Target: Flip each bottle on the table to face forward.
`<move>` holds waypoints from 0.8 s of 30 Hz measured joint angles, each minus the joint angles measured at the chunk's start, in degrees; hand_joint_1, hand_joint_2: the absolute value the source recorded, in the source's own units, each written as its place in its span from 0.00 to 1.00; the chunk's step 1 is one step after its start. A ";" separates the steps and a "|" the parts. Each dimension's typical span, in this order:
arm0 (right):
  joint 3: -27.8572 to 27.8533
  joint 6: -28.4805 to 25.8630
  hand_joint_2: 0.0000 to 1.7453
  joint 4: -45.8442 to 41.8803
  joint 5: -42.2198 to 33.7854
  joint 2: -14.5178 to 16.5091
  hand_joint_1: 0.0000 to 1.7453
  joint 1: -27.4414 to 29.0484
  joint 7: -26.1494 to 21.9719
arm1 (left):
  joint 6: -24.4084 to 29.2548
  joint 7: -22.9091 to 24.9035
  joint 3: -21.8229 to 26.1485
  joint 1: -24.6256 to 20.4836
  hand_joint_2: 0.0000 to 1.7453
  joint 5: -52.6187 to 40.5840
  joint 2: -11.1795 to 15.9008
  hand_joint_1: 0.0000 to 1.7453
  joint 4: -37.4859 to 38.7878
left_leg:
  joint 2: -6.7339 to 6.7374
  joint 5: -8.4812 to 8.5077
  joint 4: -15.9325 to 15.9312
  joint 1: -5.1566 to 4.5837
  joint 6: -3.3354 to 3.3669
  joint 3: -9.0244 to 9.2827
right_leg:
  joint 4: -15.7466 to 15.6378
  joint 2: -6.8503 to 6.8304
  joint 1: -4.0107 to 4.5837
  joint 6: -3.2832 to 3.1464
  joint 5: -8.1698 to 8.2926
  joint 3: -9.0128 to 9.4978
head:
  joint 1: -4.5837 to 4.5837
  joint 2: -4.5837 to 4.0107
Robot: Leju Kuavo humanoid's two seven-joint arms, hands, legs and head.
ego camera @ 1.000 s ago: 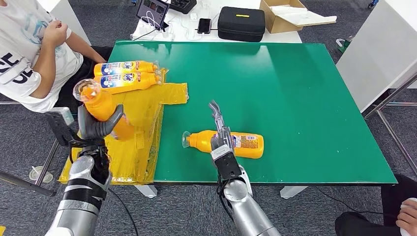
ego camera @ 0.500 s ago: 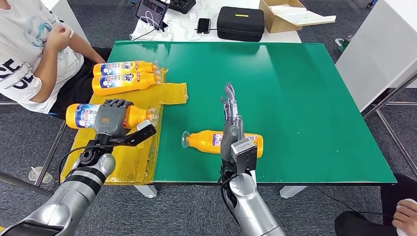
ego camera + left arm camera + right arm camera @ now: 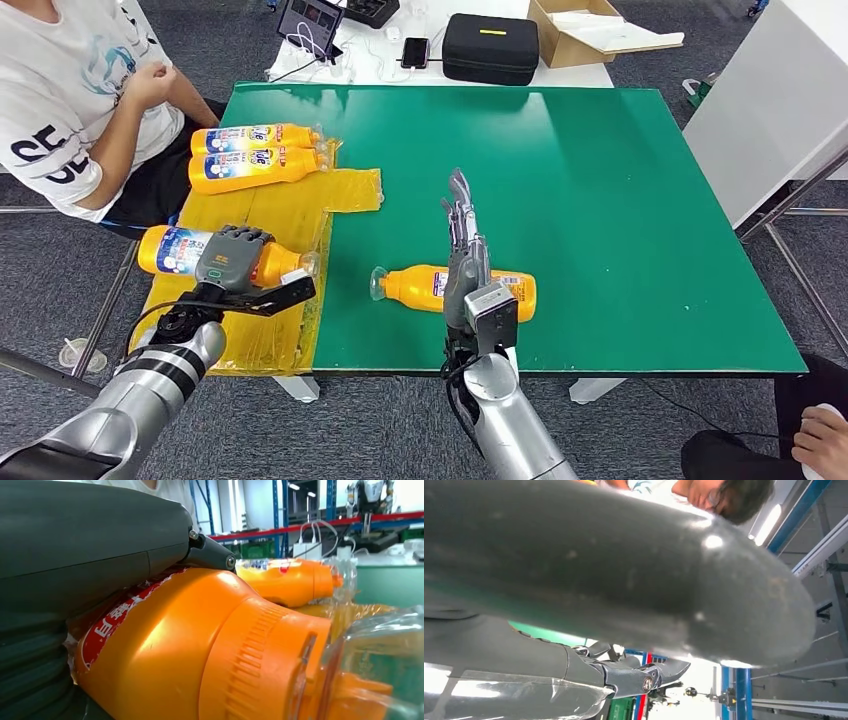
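Sideways, bottle [image 3: 215, 252] in left hand [image 3: 232, 258]

The head view looks steeply down on the green bench [image 3: 620, 200] from its near edge. Both wrist views sit tight behind their hands; the left one shares the orange bottle [image 3: 190, 645] with the head view.

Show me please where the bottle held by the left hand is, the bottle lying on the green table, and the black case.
held bottle [image 3: 168, 249]: head view, label end.
lying bottle [image 3: 415, 287]: head view, orange shoulder.
black case [image 3: 491, 47]: head view, lid.
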 joint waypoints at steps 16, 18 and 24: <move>0.01 0.15 0.00 1.03 -0.37 0.33 0.00 -0.01 0.89 | -8.30 -0.98 0.64 0.37 1.00 3.62 0.22 0.59 1.47 | 0.00 0.00 0.00 0.00 0.00 0.00 | 0.00 0.00 0.00 0.00 0.00 -0.01 | 0.01 0.00; 0.01 0.17 0.00 1.21 -0.37 0.39 0.00 -0.01 0.92 | -8.49 -1.01 0.77 0.42 1.00 3.66 0.21 0.13 1.53 | 0.00 0.00 0.00 0.00 0.00 0.00 | 0.00 0.00 0.00 0.00 0.00 0.00 | 0.00 0.00; -0.04 0.21 0.00 1.78 -0.49 0.53 0.00 -0.05 1.50 | -11.31 -0.63 1.15 0.13 1.00 3.76 0.13 0.00 1.56 | -0.02 0.00 0.00 0.00 0.00 0.00 | 0.00 0.00 0.00 0.00 0.00 0.02 | 0.01 0.00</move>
